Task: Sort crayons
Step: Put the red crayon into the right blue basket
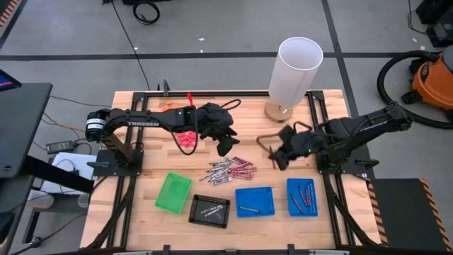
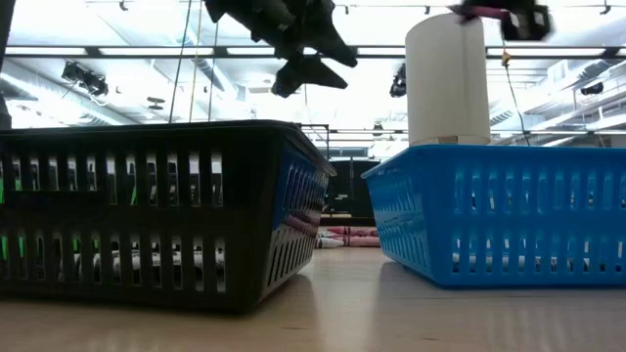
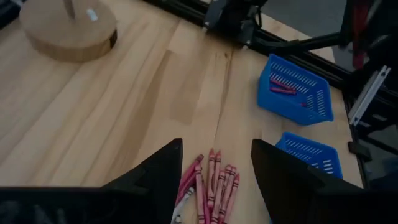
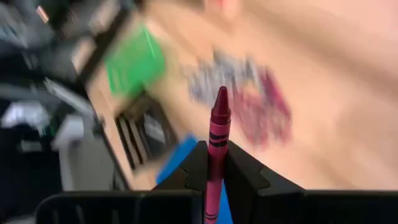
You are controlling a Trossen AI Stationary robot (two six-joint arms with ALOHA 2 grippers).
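right gripper is clamped on a single maroon crayon, up off the table on the lamp side of the crayon pile, so this looks like the carry step, and next it wants the far blue tray where maroon ones already lie. left gripper hangs wide over the pile with nothing in it, so i'd keep the arms apart; green tray, black tray and near blue tray sit just in front of the pile.

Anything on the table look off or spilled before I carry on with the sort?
Nothing looks damaged or tipped. The unsorted crayons lie in a loose heap at mid-table, as expected mid-sort. The four trays sit flat in a row near the front edge. The right gripper holds one maroon crayon; the left gripper is open above the heap.
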